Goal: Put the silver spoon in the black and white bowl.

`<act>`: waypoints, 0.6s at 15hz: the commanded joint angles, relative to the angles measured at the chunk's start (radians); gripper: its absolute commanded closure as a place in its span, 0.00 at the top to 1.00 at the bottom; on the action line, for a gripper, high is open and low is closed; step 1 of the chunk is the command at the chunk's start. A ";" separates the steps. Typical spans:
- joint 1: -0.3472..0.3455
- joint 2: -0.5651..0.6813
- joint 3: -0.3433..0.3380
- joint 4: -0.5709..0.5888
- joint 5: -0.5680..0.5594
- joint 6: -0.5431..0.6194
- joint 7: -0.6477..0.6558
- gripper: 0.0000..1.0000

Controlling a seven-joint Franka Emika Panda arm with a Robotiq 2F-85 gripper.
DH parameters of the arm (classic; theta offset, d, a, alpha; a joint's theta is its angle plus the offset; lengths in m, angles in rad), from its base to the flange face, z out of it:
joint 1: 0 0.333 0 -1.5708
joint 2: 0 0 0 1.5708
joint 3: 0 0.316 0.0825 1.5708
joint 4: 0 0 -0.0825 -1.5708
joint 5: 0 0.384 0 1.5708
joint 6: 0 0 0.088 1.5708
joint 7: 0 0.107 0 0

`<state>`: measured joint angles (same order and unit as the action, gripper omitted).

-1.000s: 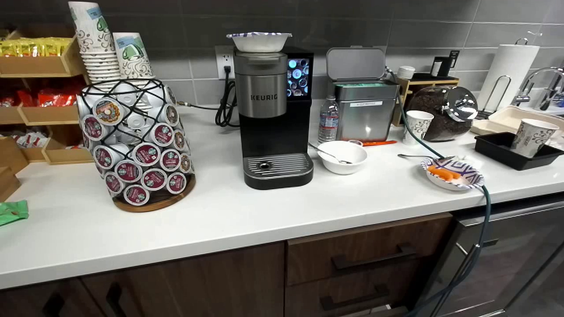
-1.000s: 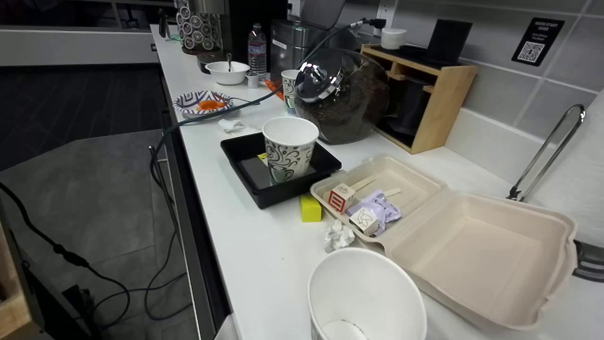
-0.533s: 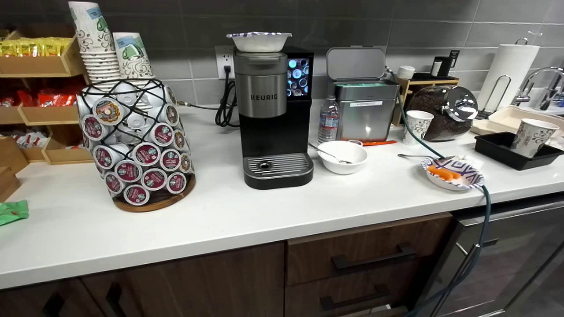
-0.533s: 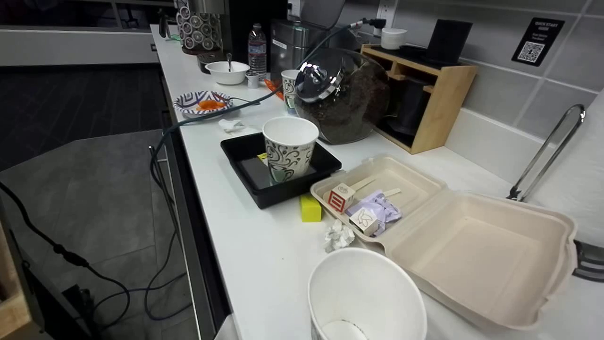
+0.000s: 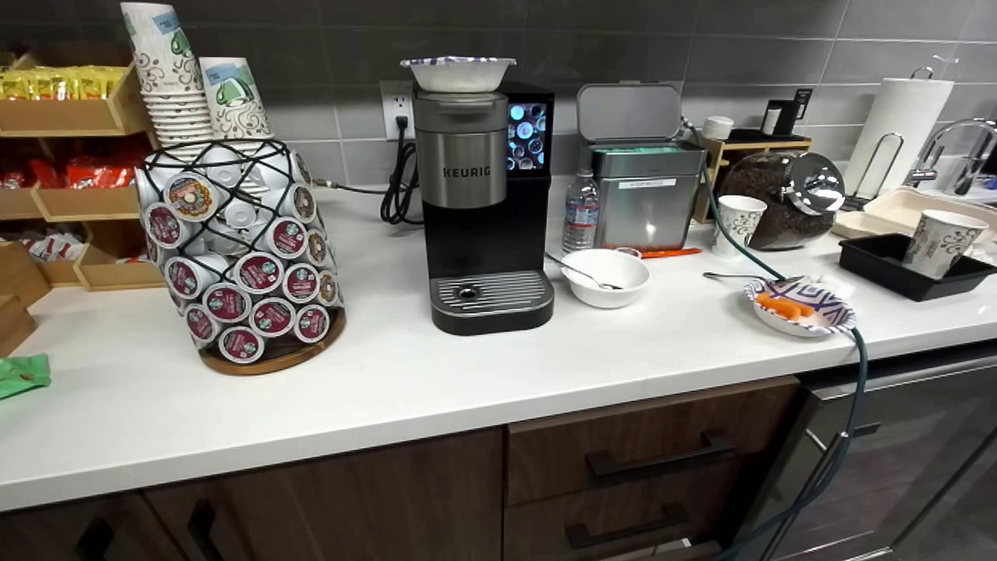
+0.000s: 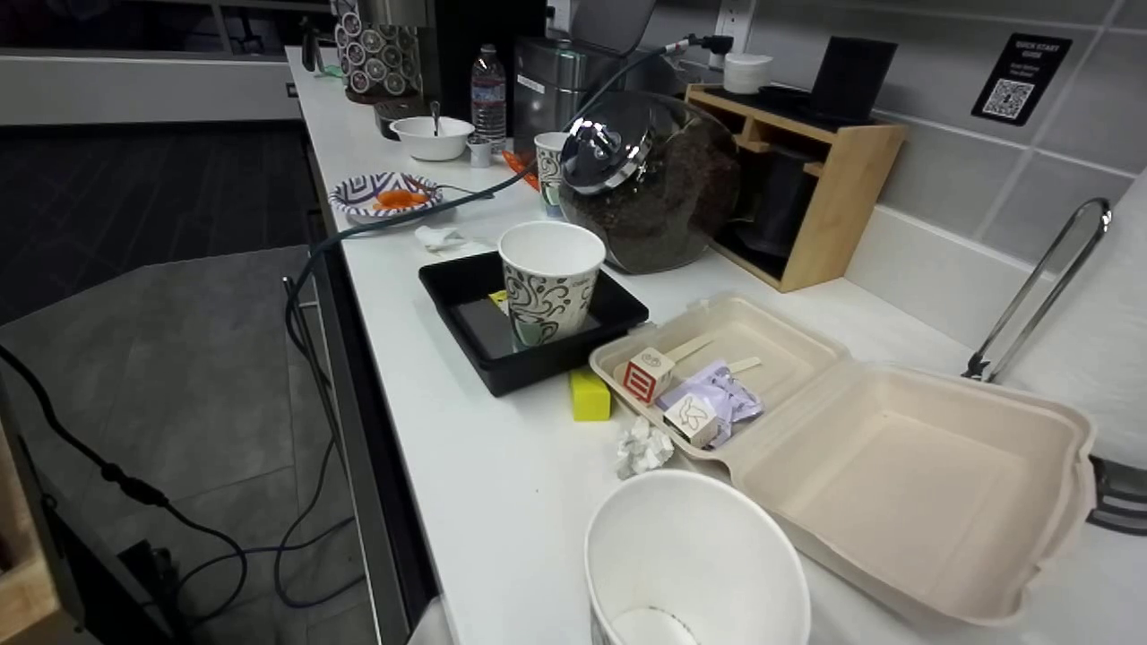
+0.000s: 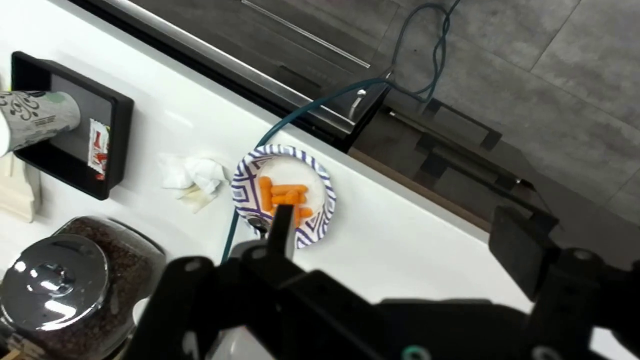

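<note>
A shiny metal spoon lies with its head [image 7: 258, 223] on the rim of a shallow purple-and-white patterned dish [image 7: 327, 210] holding carrots. Its slim handle [image 5: 732, 276] points over the counter in an exterior view. A second silver spoon [image 5: 610, 287] leans in a plain white bowl [image 5: 623, 269]; it also shows in an exterior view [image 6: 435, 111]. I cannot tell which is the task's spoon. No dark bowl with a white rim shows in these views. My gripper [image 7: 394, 220] is open and empty above the counter, one fingertip overlapping the patterned dish. It is outside both exterior views.
A green hose [image 5: 748, 253] crosses the counter under the patterned dish's side. A black tray [image 7: 117, 145] holds a paper cup [image 7: 45, 120]. A coffee-bean jar [image 7: 115, 290] stands behind. A coffee maker [image 5: 467, 195] carries another patterned bowl [image 5: 459, 76]. A water bottle [image 5: 581, 214] stands nearby.
</note>
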<state>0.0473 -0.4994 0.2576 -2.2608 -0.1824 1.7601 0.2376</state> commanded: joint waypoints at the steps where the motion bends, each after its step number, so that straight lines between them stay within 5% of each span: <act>1: -0.021 0.142 -0.039 0.014 -0.085 0.125 -0.002 1.00; 9: -0.019 0.384 -0.232 0.047 0.099 0.369 -0.315 1.00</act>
<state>0.0209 -0.1750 0.0581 -2.2418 -0.1672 2.0989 0.0263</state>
